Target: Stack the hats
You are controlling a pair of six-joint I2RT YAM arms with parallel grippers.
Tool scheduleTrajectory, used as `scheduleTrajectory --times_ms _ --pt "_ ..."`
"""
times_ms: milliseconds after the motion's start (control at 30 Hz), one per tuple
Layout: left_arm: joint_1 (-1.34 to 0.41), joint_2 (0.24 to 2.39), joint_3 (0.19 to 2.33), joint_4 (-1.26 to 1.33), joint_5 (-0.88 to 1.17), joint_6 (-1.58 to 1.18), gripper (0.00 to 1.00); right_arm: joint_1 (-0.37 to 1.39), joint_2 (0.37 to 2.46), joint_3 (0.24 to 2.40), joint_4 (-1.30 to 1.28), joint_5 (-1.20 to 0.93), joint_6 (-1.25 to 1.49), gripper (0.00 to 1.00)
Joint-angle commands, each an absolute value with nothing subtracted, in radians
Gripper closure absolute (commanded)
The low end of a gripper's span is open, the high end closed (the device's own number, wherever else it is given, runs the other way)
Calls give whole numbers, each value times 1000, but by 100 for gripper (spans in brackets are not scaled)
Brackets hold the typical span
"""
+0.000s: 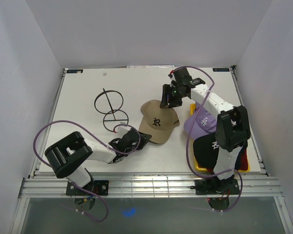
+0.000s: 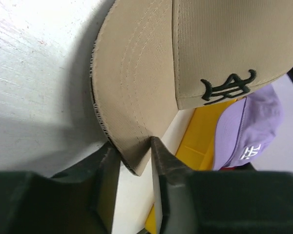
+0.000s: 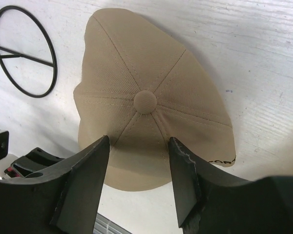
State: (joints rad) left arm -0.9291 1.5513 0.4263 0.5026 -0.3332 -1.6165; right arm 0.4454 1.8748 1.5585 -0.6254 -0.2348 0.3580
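left jaws half closed astride tan cap (image 2: 219, 44) brim, can't tell if gripping | right jaws part shut on its crown, fabric between them | cap flat on bench (image 1: 83, 87) near wire stand (image 1: 110, 109) | risk: i bite only the brim edge, it slips on lift

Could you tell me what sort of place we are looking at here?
Most likely a robotics lab test cell: a white table boxed in by plain white walls, two robot arms bolted to a metal rail at its near edge, and a tan cap and wire stand on it.
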Motion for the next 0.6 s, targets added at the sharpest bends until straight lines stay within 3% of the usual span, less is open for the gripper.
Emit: scheduleTrajectory --times_ms 0,33,100,133,167,333,567 --pt "-919 1546 460 540 -307 -1583 66 446 1812 1549 -611 -244 360 43" --pt "-917 1537 465 540 -302 -1574 76 446 1807 1548 -611 -244 359 43" --pt "-916 1526 475 540 -288 -1545 85 446 1793 1546 -609 -244 362 43" --pt "-916 1516 479 538 -287 -1536 98 446 1789 1546 -611 -245 362 43" --pt "-916 1506 483 538 -284 -1526 100 446 1781 1546 -611 -244 364 44" --pt "-916 1445 497 538 -262 -1467 100 445 1753 1581 -638 -221 370 43" --pt "-916 1324 575 500 -244 -1401 100 399 1738 1831 -794 -144 383 26"
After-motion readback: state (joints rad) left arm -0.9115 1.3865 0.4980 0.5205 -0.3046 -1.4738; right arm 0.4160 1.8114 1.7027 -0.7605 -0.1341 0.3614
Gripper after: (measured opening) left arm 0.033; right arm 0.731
